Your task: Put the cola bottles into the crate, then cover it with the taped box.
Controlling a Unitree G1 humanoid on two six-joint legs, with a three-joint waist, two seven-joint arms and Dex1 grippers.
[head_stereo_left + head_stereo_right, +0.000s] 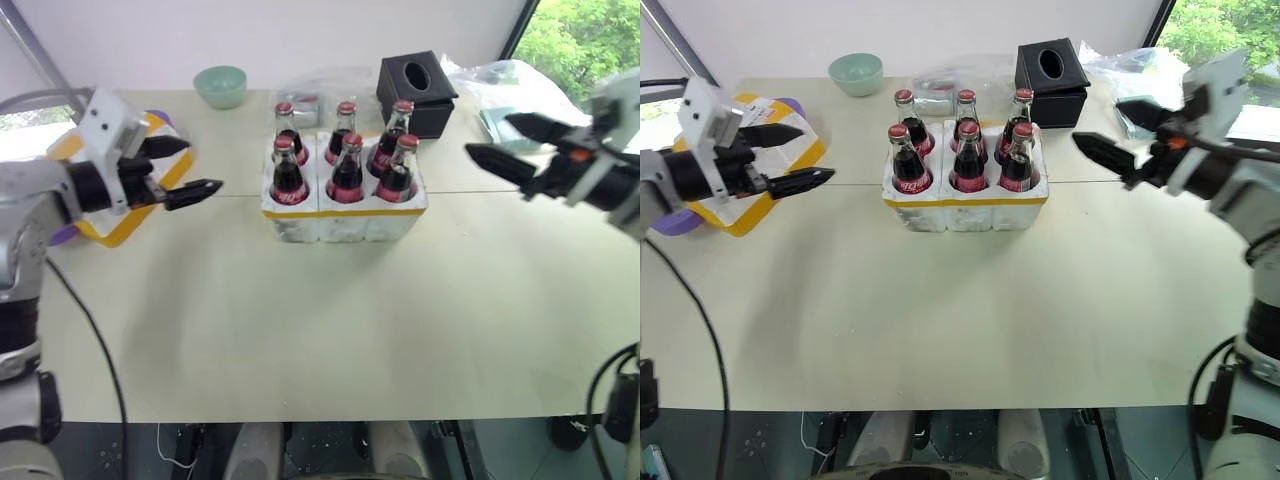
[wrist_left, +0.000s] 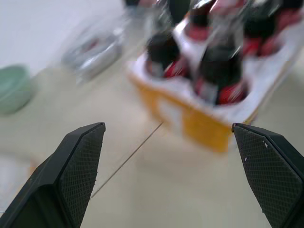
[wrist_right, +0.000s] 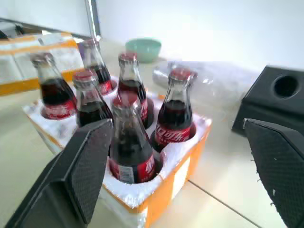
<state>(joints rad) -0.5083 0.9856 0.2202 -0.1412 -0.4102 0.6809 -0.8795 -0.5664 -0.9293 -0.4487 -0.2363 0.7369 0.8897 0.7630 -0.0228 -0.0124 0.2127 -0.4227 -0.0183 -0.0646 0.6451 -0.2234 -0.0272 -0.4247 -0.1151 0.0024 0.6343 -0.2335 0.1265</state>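
Note:
Several cola bottles (image 1: pixel 347 170) with red caps stand upright in the wells of the white crate (image 1: pixel 340 228), which sits at the table's middle with a yellow band around it. The taped box (image 1: pixel 118 232), white with yellow tape, lies at the far left. In front of that box my left gripper (image 1: pixel 204 166) hangs open and empty, pointing toward the crate and well short of it. To the right of the crate my right gripper (image 1: pixel 488 136) is open and empty too, pointing left at the bottles (image 3: pixel 130 142). Neither gripper touches anything.
A black tissue box (image 1: pixel 416 92) stands just behind the crate on the right. A green bowl (image 1: pixel 220 86) and a clear plastic bag (image 1: pixel 310 95) lie at the back. Crumpled plastic (image 1: pixel 500 80) sits at the far right. A purple object (image 1: pixel 62 237) peeks from under the taped box.

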